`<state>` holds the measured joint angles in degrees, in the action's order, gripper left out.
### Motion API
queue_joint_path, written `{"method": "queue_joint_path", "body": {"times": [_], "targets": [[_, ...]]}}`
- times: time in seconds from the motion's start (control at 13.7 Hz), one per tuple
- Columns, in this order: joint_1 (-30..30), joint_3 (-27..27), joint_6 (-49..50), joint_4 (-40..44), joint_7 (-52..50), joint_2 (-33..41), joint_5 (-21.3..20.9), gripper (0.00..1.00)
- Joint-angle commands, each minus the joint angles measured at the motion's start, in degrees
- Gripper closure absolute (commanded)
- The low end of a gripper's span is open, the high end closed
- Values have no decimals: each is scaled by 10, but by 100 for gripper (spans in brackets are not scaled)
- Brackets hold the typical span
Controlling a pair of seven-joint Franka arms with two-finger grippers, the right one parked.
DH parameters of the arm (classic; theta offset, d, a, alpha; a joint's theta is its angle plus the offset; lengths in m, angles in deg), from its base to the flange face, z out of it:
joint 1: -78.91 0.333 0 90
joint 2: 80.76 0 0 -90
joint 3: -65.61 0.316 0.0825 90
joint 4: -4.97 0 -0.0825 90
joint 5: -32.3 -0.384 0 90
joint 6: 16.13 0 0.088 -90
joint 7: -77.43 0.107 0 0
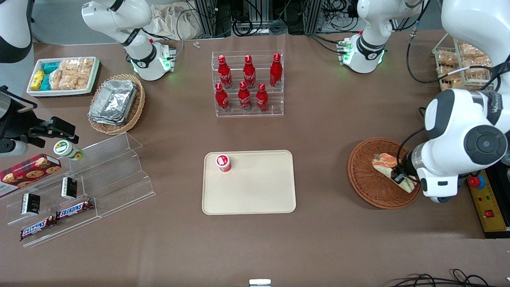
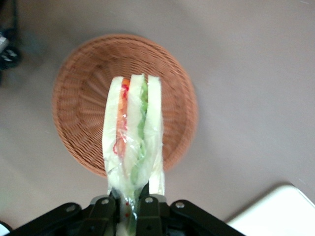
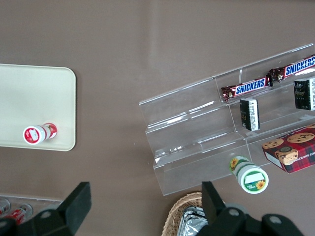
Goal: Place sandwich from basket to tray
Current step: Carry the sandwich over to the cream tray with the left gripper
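Wicker basket point(image 1: 368, 179) beneath claw point(image 2: 131, 204) clamping wrapped sandwich point(image 2: 133, 142), Snickers bars point(image 1: 55, 219) on shelf

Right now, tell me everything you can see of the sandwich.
The sandwich is a triangular wedge: three white bread slices with an orange-red filling layer and a green one between them, wrapped in clear film. The left arm's end effector is shut on its narrow end, holding it on edge so the layers face the wrist camera. It hangs above the round brown wicker basket, and seems lifted clear of the weave. In the front view it shows over the basket, toward the working arm's end of the table.
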<state>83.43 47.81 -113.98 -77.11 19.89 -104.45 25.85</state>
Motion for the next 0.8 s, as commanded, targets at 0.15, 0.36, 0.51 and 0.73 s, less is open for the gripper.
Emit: {"method": "queue_joint_path", "body": {"times": [0.15, 0.36, 0.51, 0.73], "targets": [[-2, -92, -1, 29, 33, -29, 14, 100], [-42, -109, -79, 27, 71, -58, -3, 100], [-77, -110, -109, 27, 123, -92, -38, 100], [-109, -109, -157, 24, 131, -131, -41, 100]]}}
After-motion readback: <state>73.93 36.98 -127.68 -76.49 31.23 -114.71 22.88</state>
